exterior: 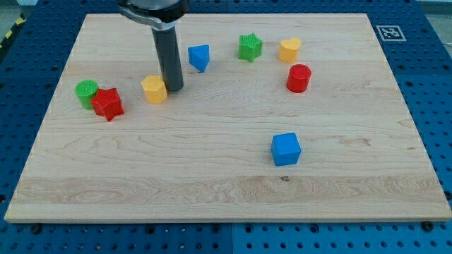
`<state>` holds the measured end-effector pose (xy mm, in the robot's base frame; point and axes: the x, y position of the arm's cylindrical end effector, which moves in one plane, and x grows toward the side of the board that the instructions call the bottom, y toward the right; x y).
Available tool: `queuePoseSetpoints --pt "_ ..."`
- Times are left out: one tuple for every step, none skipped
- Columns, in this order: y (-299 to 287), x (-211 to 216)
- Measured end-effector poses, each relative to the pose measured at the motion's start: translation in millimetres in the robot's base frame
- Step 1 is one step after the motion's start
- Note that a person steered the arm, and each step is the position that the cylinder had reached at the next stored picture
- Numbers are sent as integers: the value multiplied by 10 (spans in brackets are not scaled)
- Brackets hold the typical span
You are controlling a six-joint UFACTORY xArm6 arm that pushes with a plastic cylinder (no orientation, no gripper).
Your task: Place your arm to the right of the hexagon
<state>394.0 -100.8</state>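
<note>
**Beside the yellow hexagon, the rod is already on the right side**

At the view's upper left, the arm has no fingers, so nothing is grasped or released; it ends in a dark rod. The tip (174, 87) stands on the counter (212, 176), just beside the yellow hexagon (154, 89), on its right, perhaps touching it. The task seems nearly finished. The next move calls only for a small correction, without pushing the hexagon toward the red star (107, 104) and green cylinder (86, 91).

Blue block (200, 56) near hexagon's (154, 89) right.
</note>
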Motion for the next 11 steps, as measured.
queuePoseSetpoints --pt "-131 -10" --pt "-148 -10" --pt "88 -10" --pt "188 -5" --pt "175 46" --pt "169 80" --pt "167 113" --pt "128 204" --pt "117 230" --pt "99 230" --pt "-4 230"
